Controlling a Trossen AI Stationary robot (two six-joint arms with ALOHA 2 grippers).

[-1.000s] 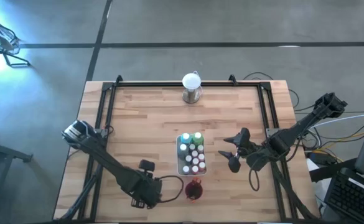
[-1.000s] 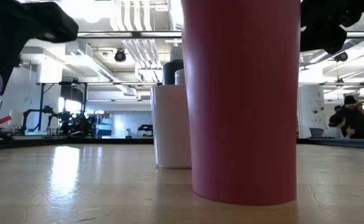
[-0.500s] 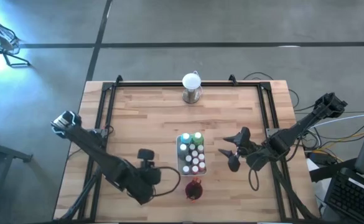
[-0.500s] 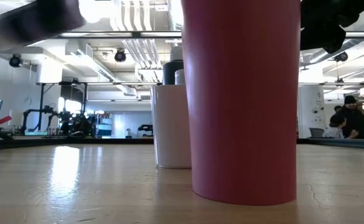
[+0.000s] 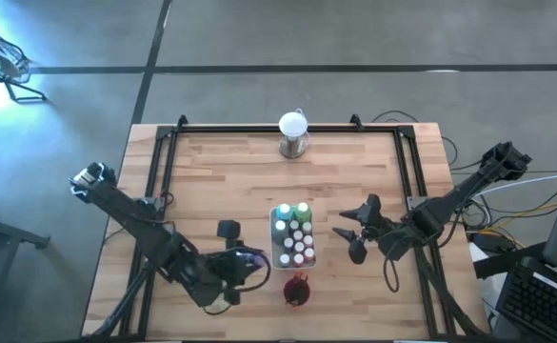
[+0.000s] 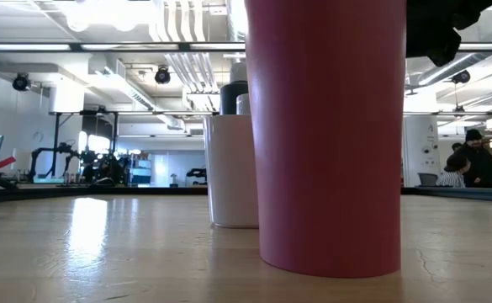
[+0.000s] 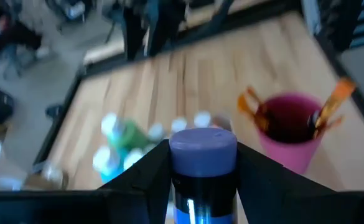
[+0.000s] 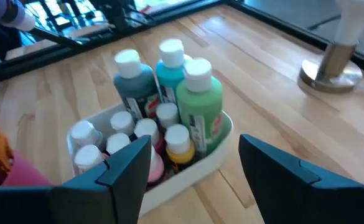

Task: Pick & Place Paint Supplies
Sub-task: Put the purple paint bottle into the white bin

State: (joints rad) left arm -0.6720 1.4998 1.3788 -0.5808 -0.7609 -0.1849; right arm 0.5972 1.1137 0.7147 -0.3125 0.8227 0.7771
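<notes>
My left gripper hangs above the table left of the white tray, shut on a dark blue paint bottle with a lavender cap. The tray holds several white-capped paint bottles, teal and green ones tallest, standing on their bases. A dark red cup stands near the front edge, with orange-handled brushes leaning on its rim. My right gripper hovers right of the tray, open, its fingers pointing at the bottles and touching nothing. My left gripper pinches the bottle between its two fingers, on the body's sides just below the cap. The fingers come from the table's left, slanting a little downward, and lie across the bottle. It sits cap up, lifted clear of the table.
A white globe on a metal base stands at the far edge's middle. Black rails run along the table's left, right and far sides. Bare wood lies between the tray and the globe. People show in the room behind.
My left gripper has risen from near the front edge with the bottle, out of the low view. It has moved toward the tray and tipped from pointing down to a downward slant.
</notes>
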